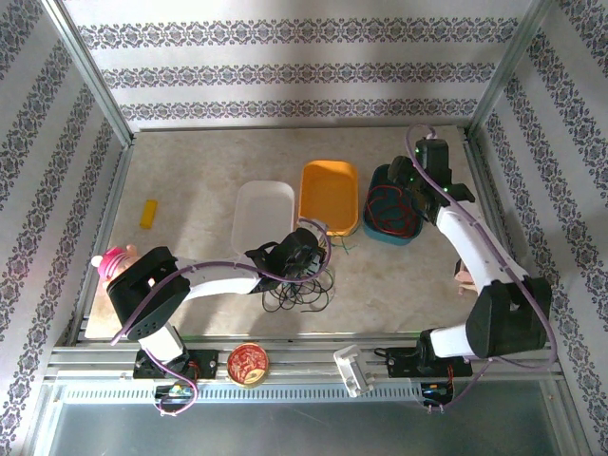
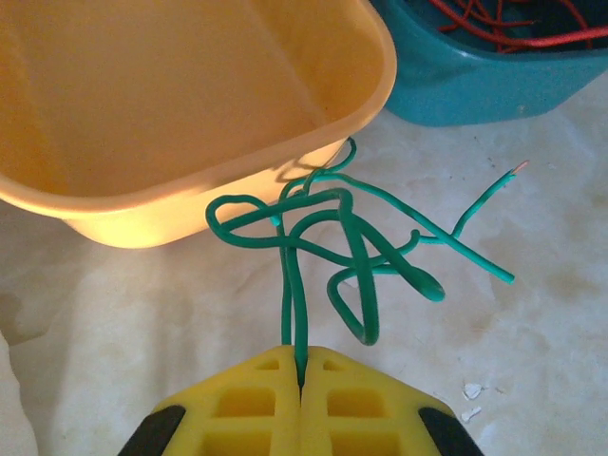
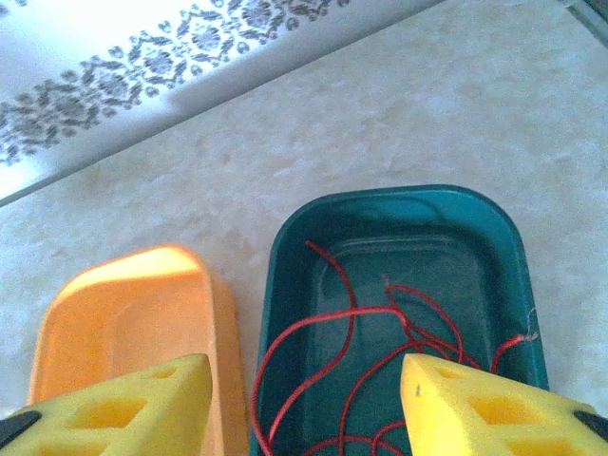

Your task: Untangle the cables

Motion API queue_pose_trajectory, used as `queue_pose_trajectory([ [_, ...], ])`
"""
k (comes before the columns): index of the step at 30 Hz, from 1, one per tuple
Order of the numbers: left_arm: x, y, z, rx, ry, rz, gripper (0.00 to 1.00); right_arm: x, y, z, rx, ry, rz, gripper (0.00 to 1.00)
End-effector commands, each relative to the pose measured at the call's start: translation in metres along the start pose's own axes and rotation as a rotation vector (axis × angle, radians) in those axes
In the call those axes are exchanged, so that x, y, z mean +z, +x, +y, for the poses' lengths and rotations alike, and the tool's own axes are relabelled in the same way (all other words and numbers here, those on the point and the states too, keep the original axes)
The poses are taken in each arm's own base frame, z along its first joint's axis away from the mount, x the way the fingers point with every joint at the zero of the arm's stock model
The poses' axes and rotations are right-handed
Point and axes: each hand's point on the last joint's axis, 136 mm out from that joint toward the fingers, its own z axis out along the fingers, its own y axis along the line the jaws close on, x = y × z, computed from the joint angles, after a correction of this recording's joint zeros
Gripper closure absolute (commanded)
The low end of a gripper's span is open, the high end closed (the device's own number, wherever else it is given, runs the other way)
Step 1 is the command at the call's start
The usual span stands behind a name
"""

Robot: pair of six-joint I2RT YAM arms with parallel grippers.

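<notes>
My left gripper (image 2: 301, 366) is shut on the green cable (image 2: 351, 237), whose loops lie on the table beside the orange tub (image 2: 190, 104). From above, the left gripper (image 1: 309, 245) sits at the near end of that orange tub (image 1: 330, 197), and black cables (image 1: 302, 290) lie in a tangle just in front of it. Red cables (image 3: 380, 342) lie coiled inside the teal tub (image 3: 285, 285). My right gripper (image 3: 304, 399) hangs open above the teal tub (image 1: 392, 206), nothing between its fingers.
A white tub (image 1: 263, 217) stands left of the orange one. A small yellow block (image 1: 148, 214) lies at the far left. A pink object (image 1: 113, 259) sits by the left arm. A round red-filled dish (image 1: 249, 363) and a clear piece (image 1: 350, 369) rest on the front rail.
</notes>
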Motion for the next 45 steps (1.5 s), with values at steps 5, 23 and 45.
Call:
queue_pose_trajectory([
  [5, -0.004, -0.013, -0.006, -0.006, 0.03, -0.033, 1.0, -0.046, 0.141, 0.067, -0.188, -0.372, 0.378, 0.48],
  [23, -0.032, -0.013, -0.024, -0.001, 0.182, -0.061, 1.0, -0.07, 0.202, 0.102, -0.243, -0.605, 0.558, 0.52],
  [45, -0.039, -0.014, -0.024, 0.004, 0.195, -0.079, 1.0, -0.072, 0.201, 0.119, -0.237, -0.63, 0.586, 0.56],
])
